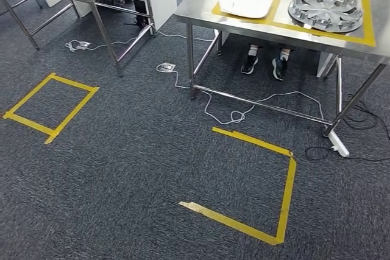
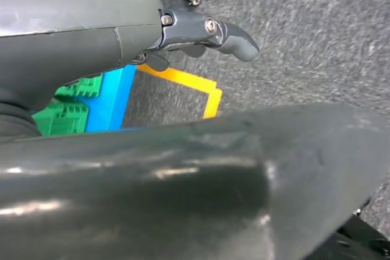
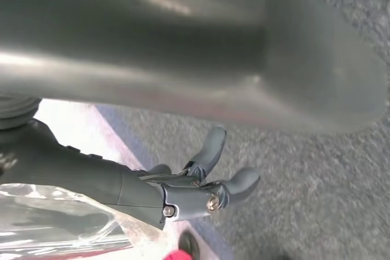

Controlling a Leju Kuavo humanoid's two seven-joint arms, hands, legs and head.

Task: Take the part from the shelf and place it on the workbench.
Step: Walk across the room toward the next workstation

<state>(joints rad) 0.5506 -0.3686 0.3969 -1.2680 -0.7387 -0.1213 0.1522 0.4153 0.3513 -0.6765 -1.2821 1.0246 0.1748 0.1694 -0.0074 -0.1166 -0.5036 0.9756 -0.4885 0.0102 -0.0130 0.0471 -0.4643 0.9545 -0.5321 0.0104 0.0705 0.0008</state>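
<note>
Dark grey speckled carpet (image 1: pixel 138 168); yellow tape outlines (image 1: pixel 258 211) on it, and yellow tape borders (image 1: pixel 368 16) on the silver steel workbench (image 1: pixel 202 4); a white tray (image 1: pixel 246 2) inside one border, a silver round part (image 1: pixel 325 9) in the other; white cables (image 1: pixel 230 114) on the carpet; black shoes with white socks (image 1: pixel 250 62) under the bench; left hand (image 2: pixel 207 35) dark grey; blue frame (image 2: pixel 110 98) with green crates (image 2: pixel 64 117); right hand (image 3: pixel 202 187) dark grey.

You get even, bright overhead light in the head view; steel workbench (image 1: pixel 202 5) shows soft glare; both wrist views are blurred, near dark surfaces out of focus with streaky highlights.
</note>
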